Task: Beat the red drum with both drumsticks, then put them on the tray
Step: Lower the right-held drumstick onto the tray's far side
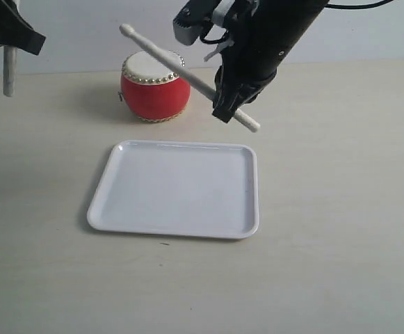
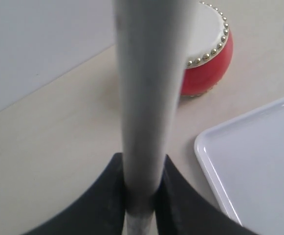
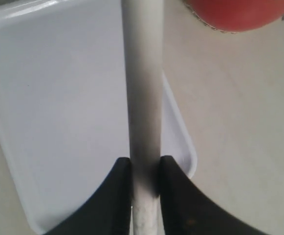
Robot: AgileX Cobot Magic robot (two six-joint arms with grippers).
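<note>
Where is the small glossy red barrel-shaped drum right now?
In the exterior view, the red drum stands upright on the table just behind the flat white plastic tray, left of centre.

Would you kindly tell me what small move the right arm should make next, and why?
Probably move the right pincer over the white tray and open it to lay its drumstick there: the tray holds no stick yet.

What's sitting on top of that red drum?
On the red drum only its cream skin with gold studs shows. The right gripper holds a stick slanting across in front, hiding a strip.
</note>
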